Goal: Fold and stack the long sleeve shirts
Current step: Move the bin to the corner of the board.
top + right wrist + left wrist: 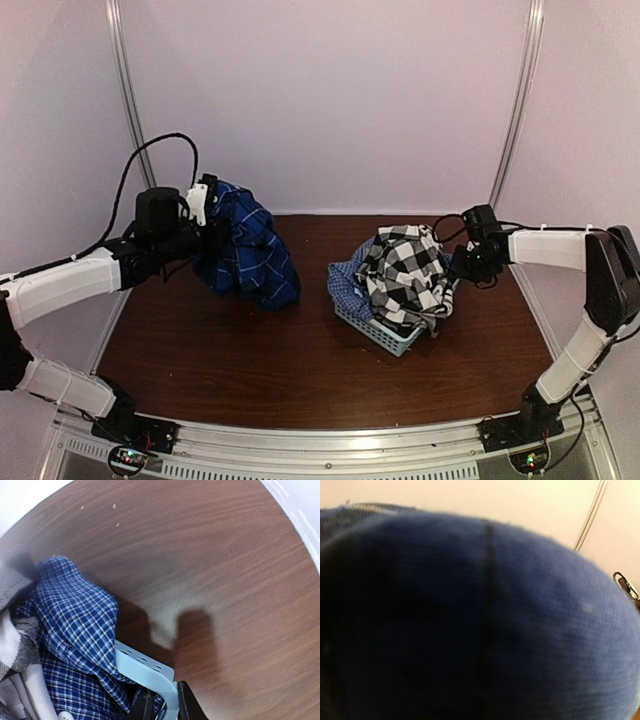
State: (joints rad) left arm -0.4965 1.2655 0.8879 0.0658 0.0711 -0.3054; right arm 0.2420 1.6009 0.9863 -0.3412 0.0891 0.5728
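At the left rear of the worktop (300, 370), the left end effector (210, 213) is gripping the royal-blue plaid shirt (250, 255) by its top, fingers pressed together on the cloth. The shirt is hanging below and to the right of it in a bunched drape. Its lower folds are reaching toward the worktop; contact unclear. In the left wrist view, dark blue weave with one black line is filling nearly the whole frame. At right centre, the black-and-white checked shirt (405, 270) is lying heaped in the basket (390, 340), bold squares crumpled, spilling over the rim, just left of the right end effector (462, 262). That end effector is clamping the pale basket's wall, one finger on either side. A lighter small-check blue cloth (75, 610) is lying beside the checked shirt in the basket.
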